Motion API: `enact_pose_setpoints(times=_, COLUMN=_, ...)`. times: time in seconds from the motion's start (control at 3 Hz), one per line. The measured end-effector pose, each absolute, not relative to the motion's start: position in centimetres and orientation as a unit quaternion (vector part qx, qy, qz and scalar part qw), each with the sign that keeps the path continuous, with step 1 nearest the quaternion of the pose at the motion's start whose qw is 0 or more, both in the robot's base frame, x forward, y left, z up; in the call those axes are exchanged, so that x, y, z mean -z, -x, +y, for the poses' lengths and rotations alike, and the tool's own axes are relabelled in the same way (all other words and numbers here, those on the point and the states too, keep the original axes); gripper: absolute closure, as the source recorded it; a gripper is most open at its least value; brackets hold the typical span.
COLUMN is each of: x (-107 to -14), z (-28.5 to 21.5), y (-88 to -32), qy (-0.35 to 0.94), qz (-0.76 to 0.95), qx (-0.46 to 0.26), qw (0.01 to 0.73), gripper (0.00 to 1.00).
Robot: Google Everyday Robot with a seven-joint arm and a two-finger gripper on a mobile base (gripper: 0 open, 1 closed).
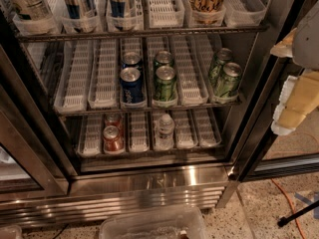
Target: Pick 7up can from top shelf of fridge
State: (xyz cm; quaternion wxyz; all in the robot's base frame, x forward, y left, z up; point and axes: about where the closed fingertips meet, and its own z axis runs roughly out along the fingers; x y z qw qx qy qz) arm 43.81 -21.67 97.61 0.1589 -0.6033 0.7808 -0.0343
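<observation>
Claw (286,86) right of four green cans (165,83)

- gripper (290,108) at right edge, outside fridge (149,183); black door frame (260,108) between
- top shelf (139,33): tall cans (79,1) crowd lanes; middle lane (164,4) and rightmost one free

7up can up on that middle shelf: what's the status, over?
Pincer at far right, outside the fridge, beyond the door frame. 7up can upright in middle shelf's fourth lane, untouched. Green can close behind it.
</observation>
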Motion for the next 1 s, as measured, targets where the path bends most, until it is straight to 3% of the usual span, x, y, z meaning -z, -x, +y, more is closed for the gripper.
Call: enact_pose_setpoints(times=1.0, x=-95.0, z=-19.5, y=-44.8, qy=0.602, qz=0.78, qx=-0.003, qw=0.174, gripper=0.0)
